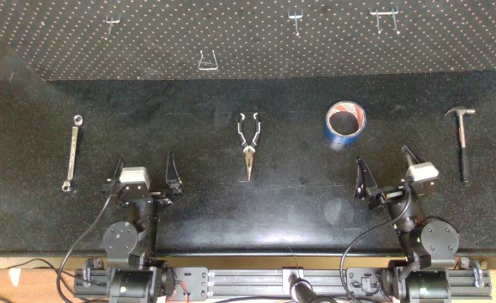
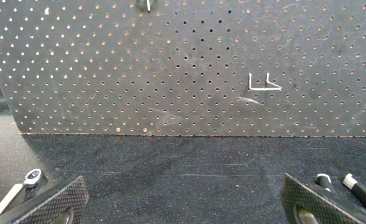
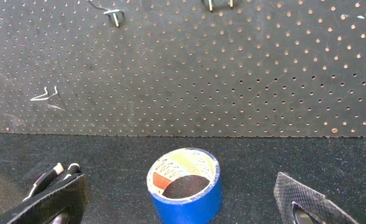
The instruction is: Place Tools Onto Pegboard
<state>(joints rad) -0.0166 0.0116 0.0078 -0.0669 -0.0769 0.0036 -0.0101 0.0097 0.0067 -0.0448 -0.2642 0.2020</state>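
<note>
Left gripper (image 1: 144, 162) and right gripper (image 1: 385, 160) stood spread wide, holding nothing. Ahead on the black table (image 1: 189, 109) lay wrench (image 1: 71, 152), pliers (image 1: 248, 145), blue tape (image 1: 346, 122) (core print too small to read) and hammer (image 1: 461, 143). Pegboard (image 1: 248, 34) stood beyond.

**Colours and patterns: pegboard, bench, tools**

Pegboard (image 1: 231, 34): dark grey, dotted with an even grid of small pale holes; wire hooks (image 1: 208, 61) are noted as pale metal. Bench (image 1: 298, 189): matt black, finely speckled. Tape roll (image 1: 346, 123): blue outside, core printed red, white and yellow. Wrench (image 1: 72, 153): silver. Pliers (image 1: 248, 145): black handles tipped white, grey nose. Hammer (image 1: 462, 143): black handle, silver head. Left gripper (image 1: 145, 162) and right gripper (image 1: 386, 158): black, fingers patterned in woven check.
</note>
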